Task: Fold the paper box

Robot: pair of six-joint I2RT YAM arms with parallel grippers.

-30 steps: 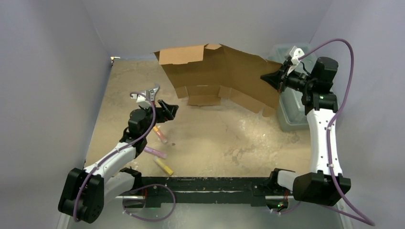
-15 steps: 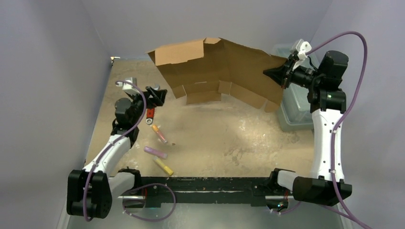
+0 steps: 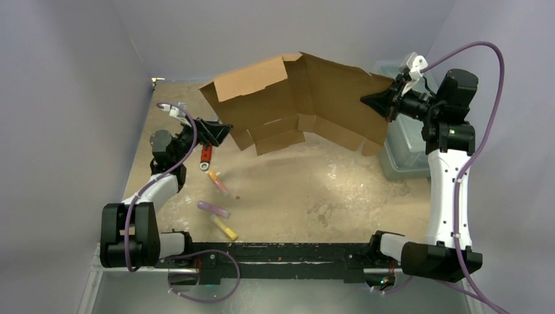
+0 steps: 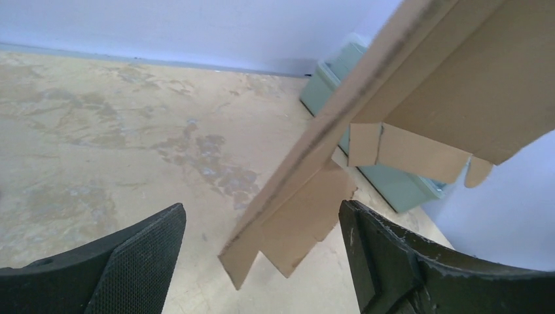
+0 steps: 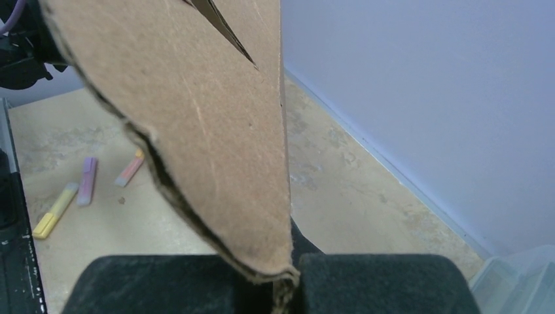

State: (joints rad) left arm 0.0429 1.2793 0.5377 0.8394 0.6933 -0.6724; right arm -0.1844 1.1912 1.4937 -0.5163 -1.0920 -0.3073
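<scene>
the paper box (image 3: pixel 298 98) is hanging in the air over the far side of the table, gripped at its right edge. it is looking barely started: it is bending along 1 crease, but no wall is standing and no tab is sitting tucked.

the right gripper (image 3: pixel 381 103) is pinching that edge, pads pressed together on the cardboard, above the green bin (image 3: pixel 406 154). the left gripper (image 3: pixel 221 133) is standing spread, the box's lower left corner lying just ahead between its fingers, seemingly untouched.

compared with 1 second ago, the left arm is reaching farther out, and the box is riding higher and tilting more.
</scene>
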